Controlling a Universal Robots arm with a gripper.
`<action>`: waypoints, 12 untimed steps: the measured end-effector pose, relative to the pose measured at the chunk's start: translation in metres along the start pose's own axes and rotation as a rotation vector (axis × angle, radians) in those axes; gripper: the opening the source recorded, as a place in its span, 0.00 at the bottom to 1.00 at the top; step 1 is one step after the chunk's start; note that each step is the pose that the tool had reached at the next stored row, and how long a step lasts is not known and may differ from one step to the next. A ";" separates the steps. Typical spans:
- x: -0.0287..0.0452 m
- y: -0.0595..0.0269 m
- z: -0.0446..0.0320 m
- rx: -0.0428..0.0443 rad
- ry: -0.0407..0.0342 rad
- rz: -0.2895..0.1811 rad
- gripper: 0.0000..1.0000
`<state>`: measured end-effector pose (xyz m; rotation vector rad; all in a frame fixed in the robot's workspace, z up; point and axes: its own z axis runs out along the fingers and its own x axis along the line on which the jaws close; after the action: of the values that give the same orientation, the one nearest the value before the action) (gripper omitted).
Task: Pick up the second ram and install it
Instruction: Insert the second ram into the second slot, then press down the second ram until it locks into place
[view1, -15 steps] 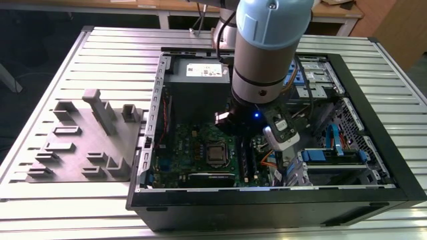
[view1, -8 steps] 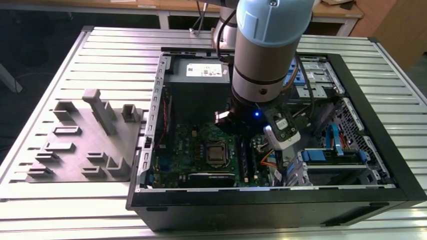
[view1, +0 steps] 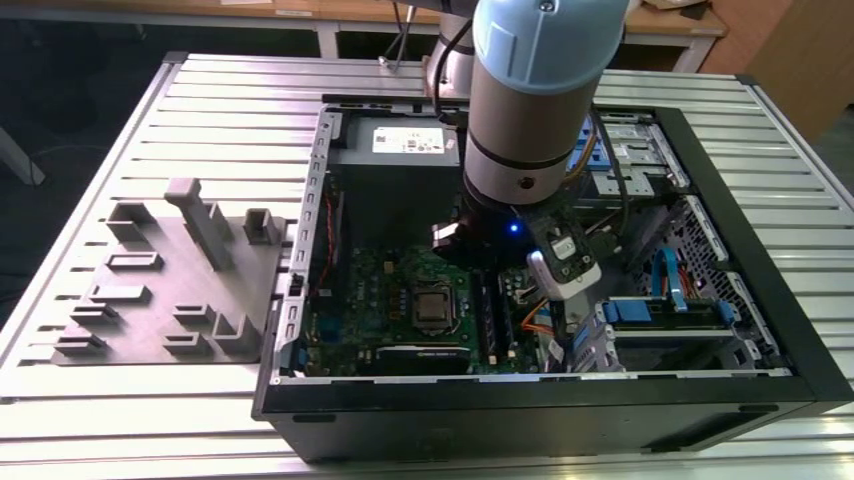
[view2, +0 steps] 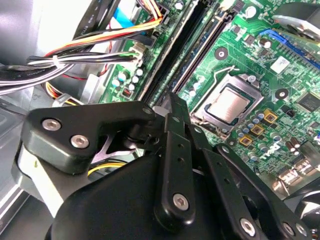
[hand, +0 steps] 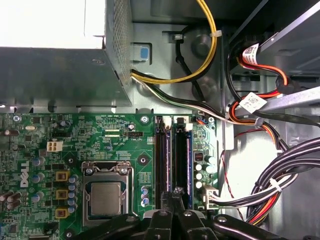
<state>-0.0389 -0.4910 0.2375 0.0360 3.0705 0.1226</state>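
My gripper (hand: 175, 192) hangs inside the open computer case (view1: 747, 395), over one end of the motherboard's memory slots (hand: 161, 160). Its black fingers (view2: 172, 130) are pressed together with nothing visible between them. A long slim dark strip, apparently the ram (hand: 181, 160), lies seated lengthwise in the slot on the cable side. In the second wrist view the same dark strip (view2: 172, 55) runs away from the fingertips. I cannot tell whether the fingertips touch it. In the exterior view the gripper shows below the arm (view1: 534, 100).
The processor socket (hand: 106, 192) sits beside the slots. Bundled cables (hand: 280, 185) crowd the other side. The power supply (view1: 400, 150) fills the case's far corner. A grey tray (view1: 160, 290) with upright posts stands on the slatted table at the exterior view's left.
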 end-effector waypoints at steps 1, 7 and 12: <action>0.0000 0.0000 0.0000 0.0000 0.0000 0.000 0.07; 0.0001 0.0000 0.0000 0.0000 -0.0005 0.000 0.07; 0.0001 0.0011 0.0002 0.0000 -0.0005 0.000 0.07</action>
<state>-0.0390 -0.4899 0.2375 0.0361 3.0700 0.1226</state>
